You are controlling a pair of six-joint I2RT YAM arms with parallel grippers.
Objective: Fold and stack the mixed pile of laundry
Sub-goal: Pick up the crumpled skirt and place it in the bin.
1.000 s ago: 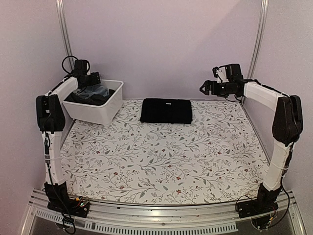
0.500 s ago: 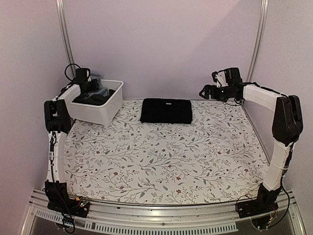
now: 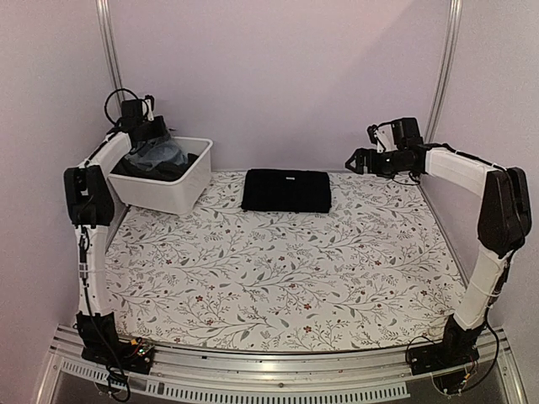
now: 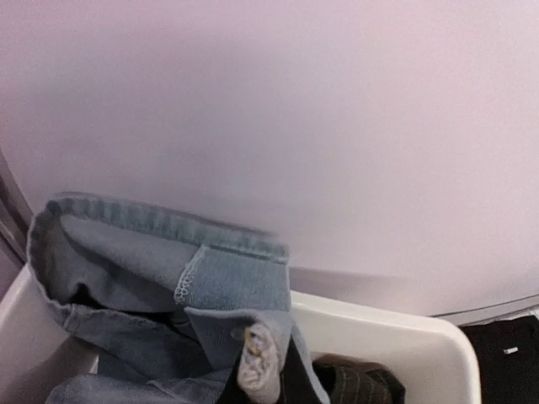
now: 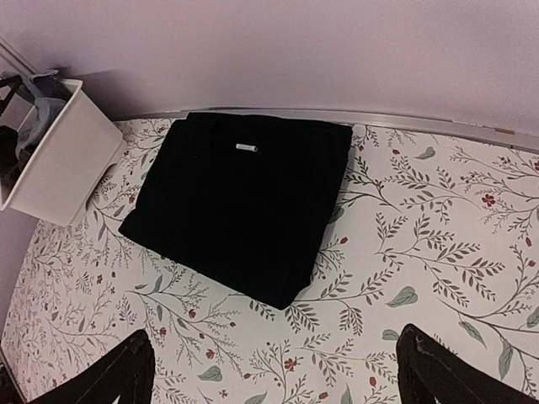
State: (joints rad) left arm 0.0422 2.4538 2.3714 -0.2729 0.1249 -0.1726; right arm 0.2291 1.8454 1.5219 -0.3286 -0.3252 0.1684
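The mixed laundry pile sits in the white bin (image 3: 187,190) at the back left. My left gripper (image 3: 143,135) is shut on the light blue denim jeans (image 3: 160,154) and holds a bunch of them above the bin's rim. In the left wrist view the jeans (image 4: 152,278) fill the lower left, and my fingers are hidden behind the cloth. Dark clothes (image 4: 358,383) lie under them in the bin (image 4: 396,337). A folded black cloth (image 3: 286,191) lies flat on the table. My right gripper (image 3: 358,158) hovers open at the back right, with the black cloth (image 5: 244,202) ahead of it.
The floral tablecloth (image 3: 286,269) covers the table. The back wall stands just behind the bin and the folded cloth. Metal posts (image 3: 442,76) rise at both back corners. The bin (image 5: 59,160) also shows at the left of the right wrist view.
My left gripper dipped into the bin, shut on the jeans and raised them above the rim. The right gripper drifted slightly to the right and stayed open.
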